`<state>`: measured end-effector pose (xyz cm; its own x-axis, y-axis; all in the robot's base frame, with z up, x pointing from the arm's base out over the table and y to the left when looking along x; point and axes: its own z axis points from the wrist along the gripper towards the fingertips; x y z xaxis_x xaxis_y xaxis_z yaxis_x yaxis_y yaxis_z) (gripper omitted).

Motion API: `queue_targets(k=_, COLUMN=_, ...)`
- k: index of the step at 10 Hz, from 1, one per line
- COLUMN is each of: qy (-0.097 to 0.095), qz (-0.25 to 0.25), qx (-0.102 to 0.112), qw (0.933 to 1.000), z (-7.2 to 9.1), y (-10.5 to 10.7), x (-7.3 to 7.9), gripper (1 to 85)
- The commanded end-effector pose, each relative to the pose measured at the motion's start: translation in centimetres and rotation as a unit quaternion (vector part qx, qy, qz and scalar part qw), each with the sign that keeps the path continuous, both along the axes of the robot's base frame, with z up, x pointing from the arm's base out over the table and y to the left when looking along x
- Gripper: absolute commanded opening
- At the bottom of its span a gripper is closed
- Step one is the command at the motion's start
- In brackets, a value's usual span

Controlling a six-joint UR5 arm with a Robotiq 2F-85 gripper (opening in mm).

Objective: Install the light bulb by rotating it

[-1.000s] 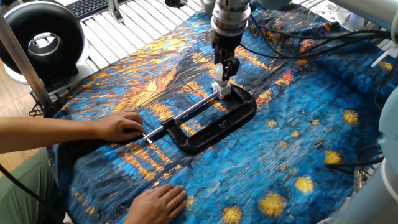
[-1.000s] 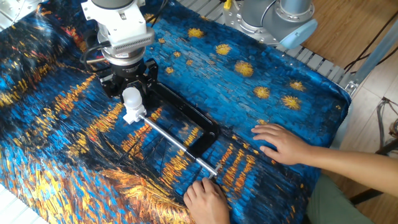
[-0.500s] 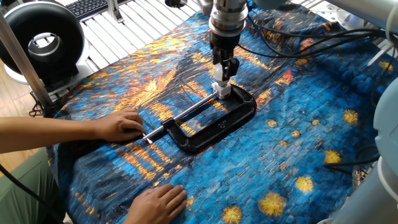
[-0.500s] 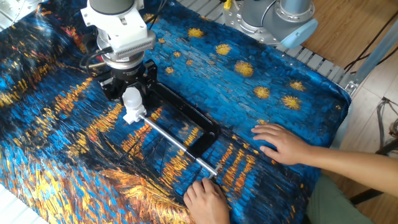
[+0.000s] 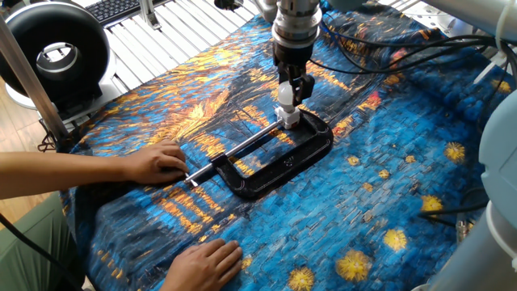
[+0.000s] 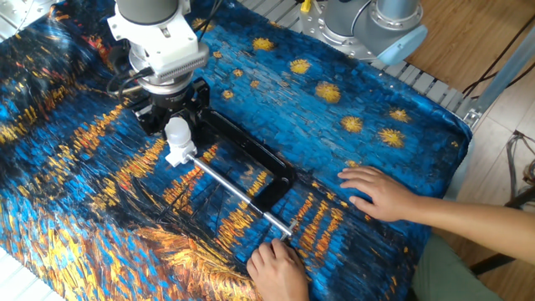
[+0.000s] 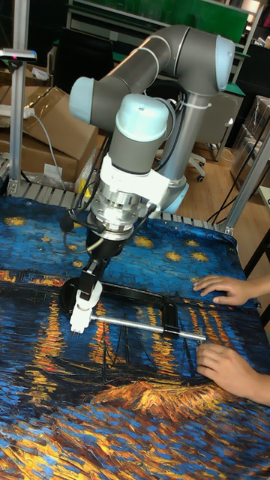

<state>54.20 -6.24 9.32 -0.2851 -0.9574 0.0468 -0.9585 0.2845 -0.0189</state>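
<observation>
The light bulb (image 5: 284, 98), a small white globe, stands upright on the white socket block (image 5: 289, 120), which is held in the jaw of a black C-clamp (image 5: 279, 166). My gripper (image 5: 291, 91) comes straight down from above and is shut on the light bulb (image 6: 176, 131). In the other fixed view the black fingers (image 6: 199, 104) flank the globe above the socket block (image 6: 178, 155). The tall fixed view shows the gripper (image 7: 91, 279) over the socket block (image 7: 79, 315) at the clamp's (image 7: 139, 294) left end.
A person's hand (image 5: 157, 164) rests at the clamp's screw handle (image 5: 194, 179); the other hand (image 5: 206, 263) lies flat on the blue and orange cloth (image 5: 388, 178). A black ring-shaped device (image 5: 56, 52) stands at the back left. Cables (image 5: 380, 56) trail behind the arm.
The wrist has turned a little about its vertical axis while the bulb stays over the socket. Both hands and the clamp have not moved.
</observation>
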Motion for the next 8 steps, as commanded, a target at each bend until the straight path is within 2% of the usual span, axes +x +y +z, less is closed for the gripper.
queue_targets(k=1, qy=0.004, qz=-0.003, qx=0.01, qw=0.9999, z=0.1, y=0.27, x=-0.06, gripper=63.0)
queue_targets(k=5, qy=0.006, qz=0.004, qx=0.012, qw=0.9999, z=0.05, y=0.4, x=-0.11, gripper=63.0)
queue_targets(k=8, qy=0.001, qz=-0.001, qx=0.009, qw=1.0, z=0.05, y=0.23, x=0.14, gripper=53.0)
